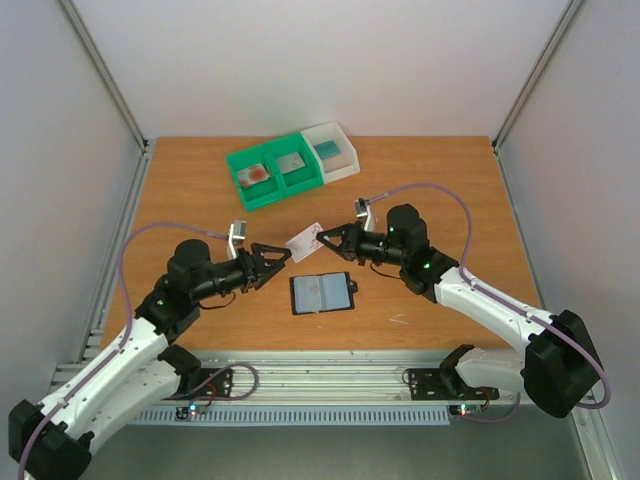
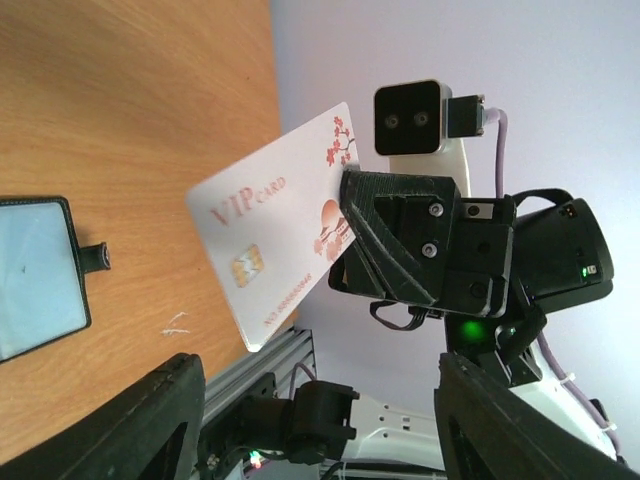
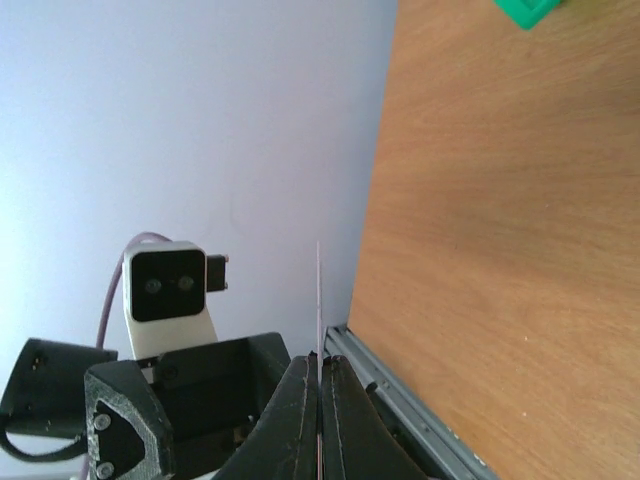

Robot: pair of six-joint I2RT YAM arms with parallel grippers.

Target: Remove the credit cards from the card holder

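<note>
The card holder [image 1: 322, 293] lies spread open on the table, grey-blue pockets up, its clasp tab pointing right; it also shows at the left edge of the left wrist view, card holder [image 2: 35, 275]. One of the credit cards [image 1: 305, 241], white with red "VIP CARD" print [image 2: 265, 245], hangs in the air above the table. My right gripper [image 1: 326, 240] is shut on its right end, and in the right wrist view the card [image 3: 319, 300] stands edge-on between the pressed fingers of that gripper [image 3: 320, 362]. My left gripper [image 1: 284, 256] faces it from the left, open [image 2: 320, 420], with nothing between its fingers.
A green two-compartment bin [image 1: 240, 190] and a white bin [image 1: 345, 165] stand at the back of the table. Each green compartment holds a card, one with a red blotch [image 1: 257, 175]. The aluminium rail [image 1: 330, 372] runs along the near edge. White walls enclose the table.
</note>
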